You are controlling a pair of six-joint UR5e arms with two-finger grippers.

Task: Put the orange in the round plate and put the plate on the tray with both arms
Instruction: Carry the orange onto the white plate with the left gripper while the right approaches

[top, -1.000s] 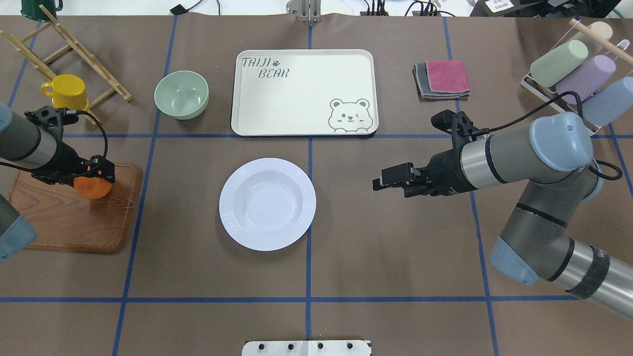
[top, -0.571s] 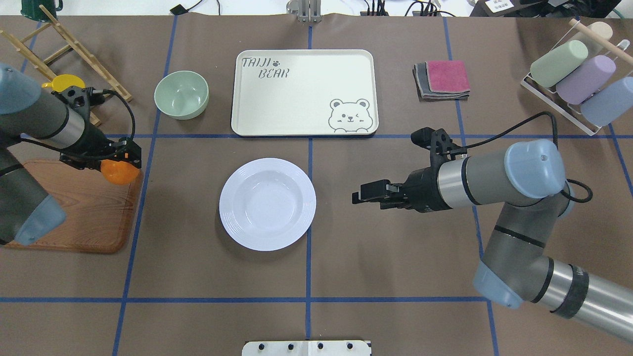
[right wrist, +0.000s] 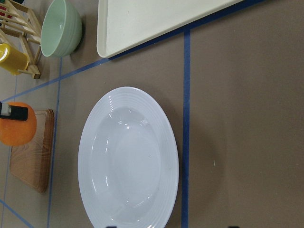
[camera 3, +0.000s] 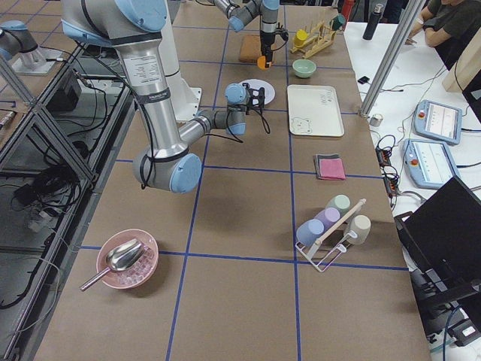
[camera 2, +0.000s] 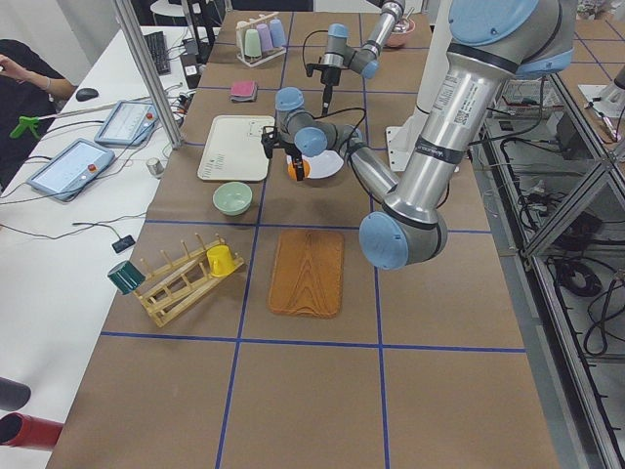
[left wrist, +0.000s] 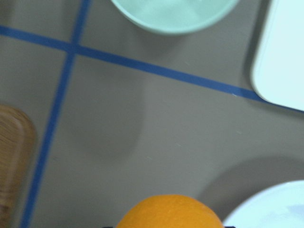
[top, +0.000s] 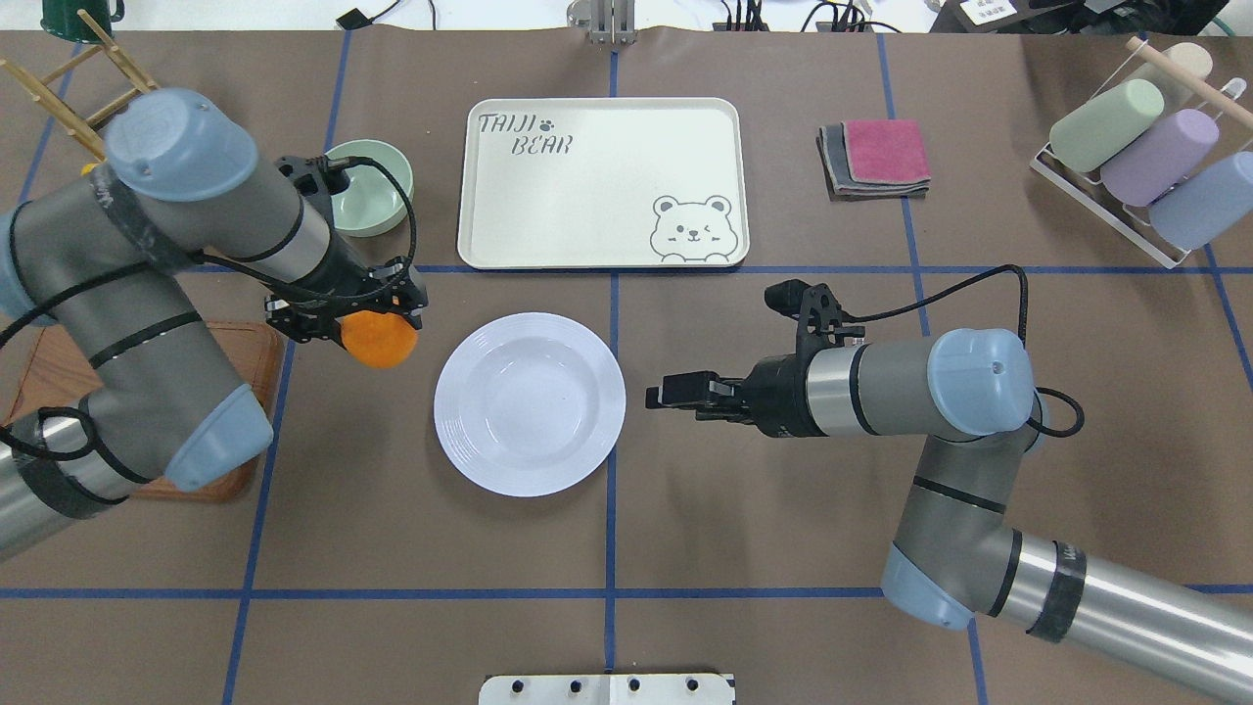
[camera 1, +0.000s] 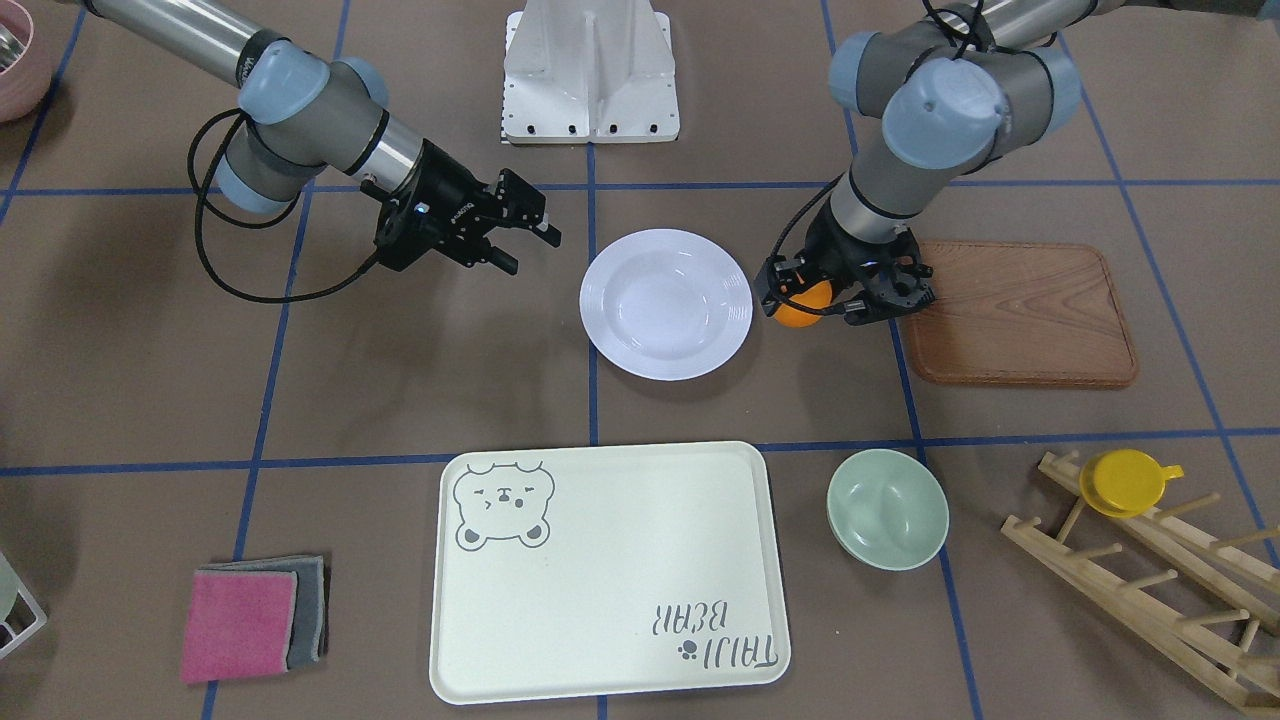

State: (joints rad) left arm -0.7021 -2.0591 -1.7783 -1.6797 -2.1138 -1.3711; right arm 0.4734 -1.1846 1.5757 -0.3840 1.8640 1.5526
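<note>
Seen from overhead, left to right. The wooden board [camera 1: 1020, 310] lies well to the left of the plate [top: 529, 403], partly covered by the left arm. The orange [top: 382, 341] is gripped by the left gripper [top: 357, 313], whose fingers are closed on its sides. It is held just beside the plate's left rim, off the board and not over the plate. It looks lifted clear of the table, though its height is hard to judge. The green bowl [top: 377, 211] sits behind and to the left of the plate. The plate lies flat on the table with nothing in it. The tray [top: 597, 181] lies just behind the plate, apart from it, nothing on it. The right gripper [top: 658, 395] is held near the plate's right rim, pointed at it, with its jaws apart and nothing between them. Folded cloths [top: 881, 155] lie behind and to the right of the plate.
</note>
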